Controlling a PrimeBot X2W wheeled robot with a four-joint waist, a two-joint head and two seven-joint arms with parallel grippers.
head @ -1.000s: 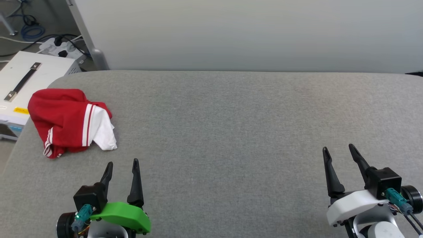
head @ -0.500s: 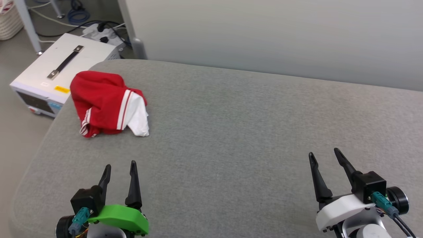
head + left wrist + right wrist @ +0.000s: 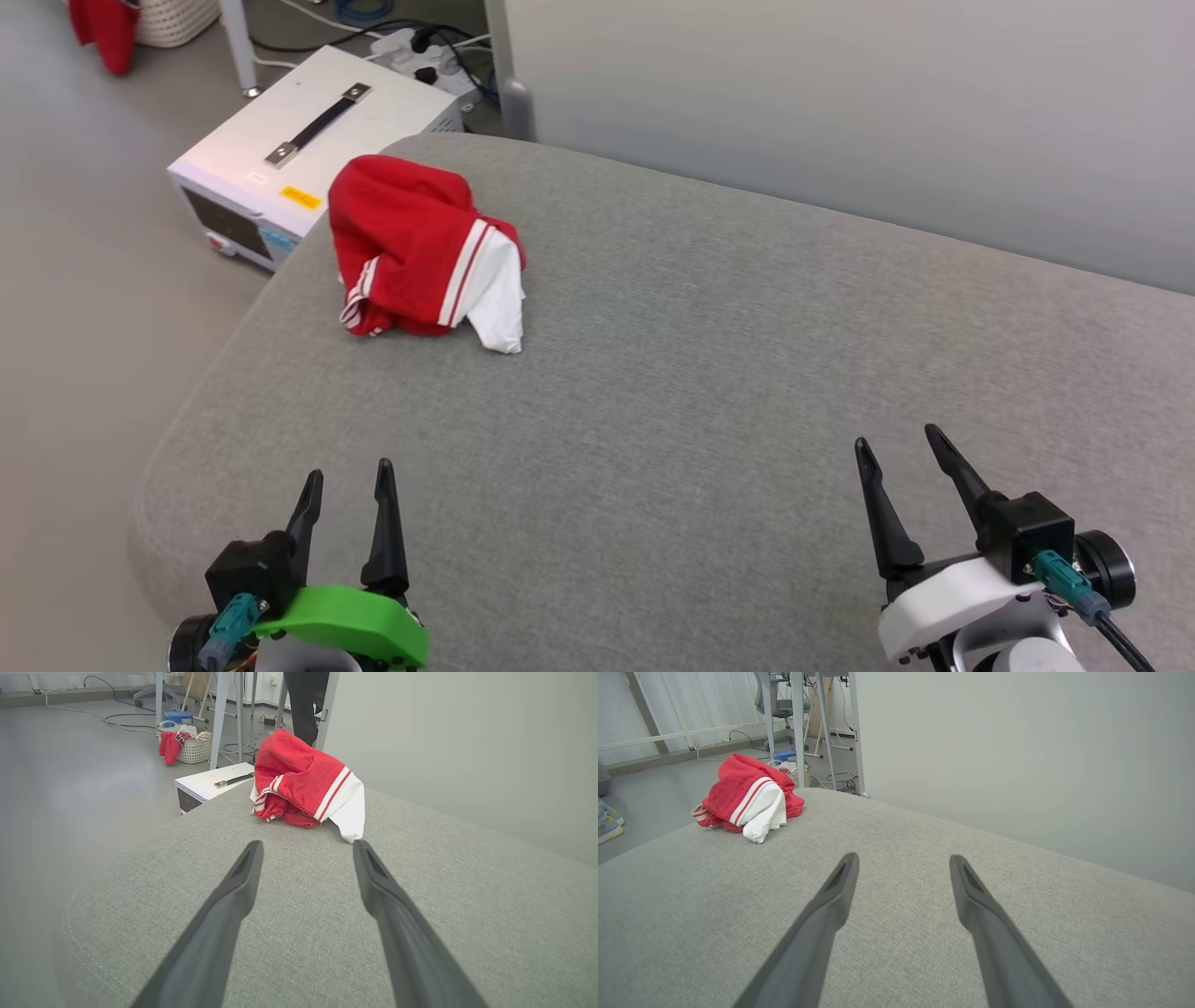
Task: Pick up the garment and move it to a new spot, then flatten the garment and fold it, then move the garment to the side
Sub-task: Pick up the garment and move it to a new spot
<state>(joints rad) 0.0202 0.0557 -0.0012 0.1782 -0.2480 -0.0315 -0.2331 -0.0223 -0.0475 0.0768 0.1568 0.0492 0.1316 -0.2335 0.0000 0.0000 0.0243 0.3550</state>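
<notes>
The garment (image 3: 415,252) is a crumpled red T-shirt with a white sleeve and striped trim, heaped near the far left corner of the grey table (image 3: 709,373). It also lies ahead of the fingers in the left wrist view (image 3: 306,784) and far to the left in the right wrist view (image 3: 747,795). My left gripper (image 3: 349,473) hovers open at the near left, well short of the garment, with nothing between its fingers. At the near right my right gripper (image 3: 896,441) is open and empty too.
A white box with a black handle (image 3: 308,149) stands on the floor just beyond the table's left corner. A wicker basket with red cloth (image 3: 189,746) sits further off among cables. A pale wall (image 3: 840,112) backs the table. Someone's shoes (image 3: 607,823) stand at the left.
The head camera has swung left, so the garment and white box now sit nearer the middle of the picture. Both grippers stay open and have moved level over the table.
</notes>
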